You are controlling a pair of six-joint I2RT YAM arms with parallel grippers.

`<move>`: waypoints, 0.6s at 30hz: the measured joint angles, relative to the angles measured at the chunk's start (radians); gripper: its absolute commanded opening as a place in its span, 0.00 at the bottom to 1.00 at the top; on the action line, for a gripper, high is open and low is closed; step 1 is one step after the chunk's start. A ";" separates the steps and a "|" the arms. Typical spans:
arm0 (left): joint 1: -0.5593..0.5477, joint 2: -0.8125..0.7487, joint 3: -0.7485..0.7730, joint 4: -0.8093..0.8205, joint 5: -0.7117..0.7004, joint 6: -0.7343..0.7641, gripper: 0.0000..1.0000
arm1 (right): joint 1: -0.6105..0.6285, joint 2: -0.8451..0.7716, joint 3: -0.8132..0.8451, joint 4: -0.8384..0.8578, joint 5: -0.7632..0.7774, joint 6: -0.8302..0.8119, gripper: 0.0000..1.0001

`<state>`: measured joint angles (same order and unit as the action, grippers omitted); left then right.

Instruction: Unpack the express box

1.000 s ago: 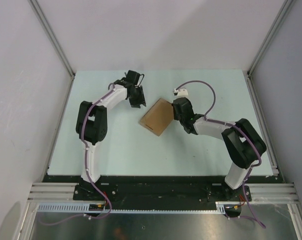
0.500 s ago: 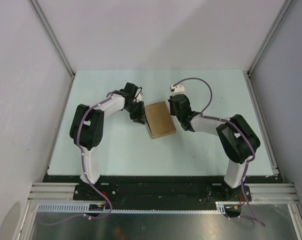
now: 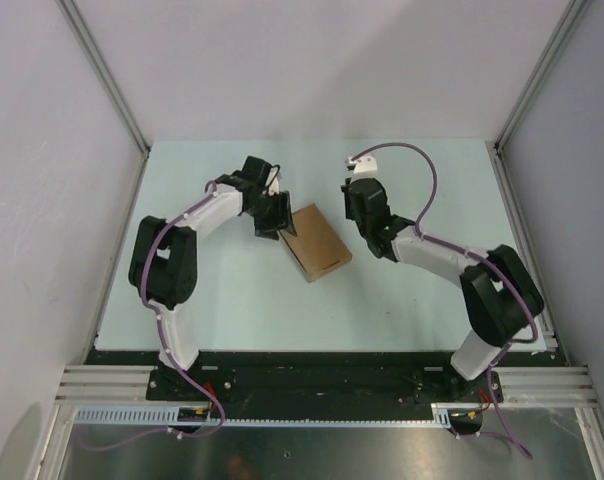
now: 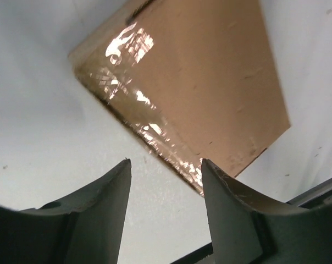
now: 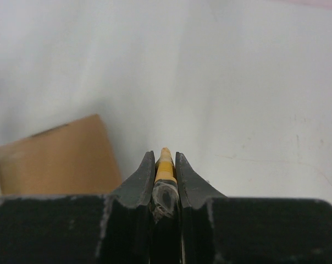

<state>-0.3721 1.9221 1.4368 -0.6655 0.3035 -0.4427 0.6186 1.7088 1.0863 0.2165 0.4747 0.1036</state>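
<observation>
Lying flat with its lid down, the box [image 3: 319,243] sits skewed near the middle of the worktop [image 3: 232,290]. At its 10 o'clock we see the left fingers [image 4: 108,198] spread apart and gripping nothing, just beside the box's taped edge. We cannot tell whether they touch it. At its 2 o'clock the right fingers [image 5: 144,176] are clamped on a thin yellow-black knife [image 5: 165,165], apart from the box.
</observation>
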 measured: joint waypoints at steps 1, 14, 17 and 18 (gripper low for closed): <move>0.002 0.000 0.013 0.000 0.002 0.000 0.61 | 0.008 -0.030 0.002 -0.011 -0.018 -0.004 0.00; 0.009 0.066 0.056 0.016 -0.013 0.027 0.58 | 0.251 -0.132 0.028 -0.101 -0.234 0.000 0.00; 0.012 0.078 0.047 0.021 -0.025 0.034 0.58 | 0.276 -0.107 0.028 -0.100 -0.255 0.010 0.00; 0.013 0.082 0.042 0.021 -0.032 0.034 0.57 | 0.279 -0.096 0.028 -0.100 -0.258 0.014 0.00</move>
<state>-0.3595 2.0037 1.4788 -0.6441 0.2714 -0.4084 0.8974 1.6127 1.1141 0.1162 0.2169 0.1177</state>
